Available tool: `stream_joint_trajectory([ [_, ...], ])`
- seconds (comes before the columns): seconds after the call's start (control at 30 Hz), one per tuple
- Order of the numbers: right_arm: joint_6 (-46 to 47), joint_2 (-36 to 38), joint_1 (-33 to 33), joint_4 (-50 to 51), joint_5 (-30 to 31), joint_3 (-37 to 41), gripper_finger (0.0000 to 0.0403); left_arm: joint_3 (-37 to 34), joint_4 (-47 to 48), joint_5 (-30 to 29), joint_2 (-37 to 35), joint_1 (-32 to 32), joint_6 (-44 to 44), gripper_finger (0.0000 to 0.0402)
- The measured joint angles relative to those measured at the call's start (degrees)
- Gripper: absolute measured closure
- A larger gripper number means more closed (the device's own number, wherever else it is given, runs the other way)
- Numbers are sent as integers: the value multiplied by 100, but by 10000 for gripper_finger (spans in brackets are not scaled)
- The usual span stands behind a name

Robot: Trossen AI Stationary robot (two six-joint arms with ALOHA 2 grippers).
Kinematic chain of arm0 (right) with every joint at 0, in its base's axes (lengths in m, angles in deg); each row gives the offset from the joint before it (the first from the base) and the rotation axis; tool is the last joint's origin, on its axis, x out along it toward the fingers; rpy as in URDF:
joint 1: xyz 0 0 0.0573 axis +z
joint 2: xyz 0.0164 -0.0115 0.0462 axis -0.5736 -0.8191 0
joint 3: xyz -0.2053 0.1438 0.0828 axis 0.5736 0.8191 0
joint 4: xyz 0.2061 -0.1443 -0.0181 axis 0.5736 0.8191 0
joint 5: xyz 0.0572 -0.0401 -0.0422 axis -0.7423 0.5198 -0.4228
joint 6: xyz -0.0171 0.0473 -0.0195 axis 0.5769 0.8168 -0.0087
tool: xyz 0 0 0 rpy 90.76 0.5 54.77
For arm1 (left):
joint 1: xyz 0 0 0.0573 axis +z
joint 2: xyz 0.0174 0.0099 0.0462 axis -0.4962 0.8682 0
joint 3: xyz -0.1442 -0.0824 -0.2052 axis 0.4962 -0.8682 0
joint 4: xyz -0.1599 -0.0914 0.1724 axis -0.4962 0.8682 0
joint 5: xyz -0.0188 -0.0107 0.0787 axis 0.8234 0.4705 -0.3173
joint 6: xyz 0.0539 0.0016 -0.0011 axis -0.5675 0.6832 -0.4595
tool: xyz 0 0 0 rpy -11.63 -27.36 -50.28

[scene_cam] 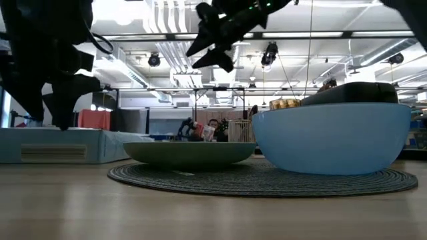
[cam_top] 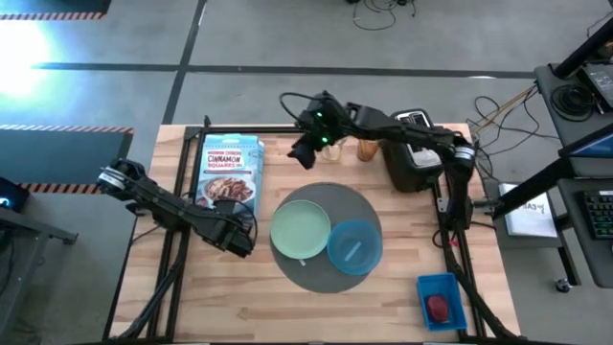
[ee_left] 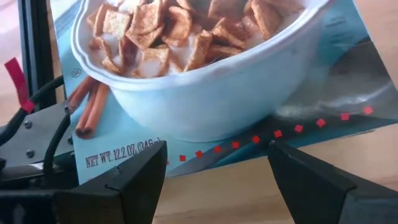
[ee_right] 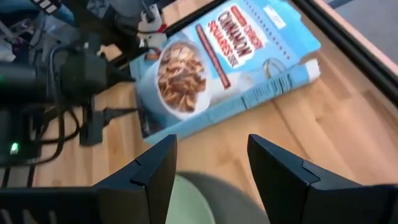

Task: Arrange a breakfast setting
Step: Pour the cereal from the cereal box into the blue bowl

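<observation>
Sitting on the round woven grey mat: a shallow pale green plate and a smooth blue bowl, touching. Small blue tray at the table's corner holds a red food piece. Left gripper, jaws open, at the flat cereal box's lower edge. Right gripper open, raised behind the mat.

A robotics lab in an industrial hall: the wooden table stood on a grey concrete floor marked with striped hazard tape, cables trailed at right, and exposed ducts and strip lights ran overhead.
</observation>
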Motion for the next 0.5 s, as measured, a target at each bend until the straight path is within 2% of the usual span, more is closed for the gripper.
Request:
stream_joint_trajectory([
  [0.5, -198, -2505, -389, 366, -29, -2941, 216, -156, -150, -58, 2, 0, 83, 135],
])
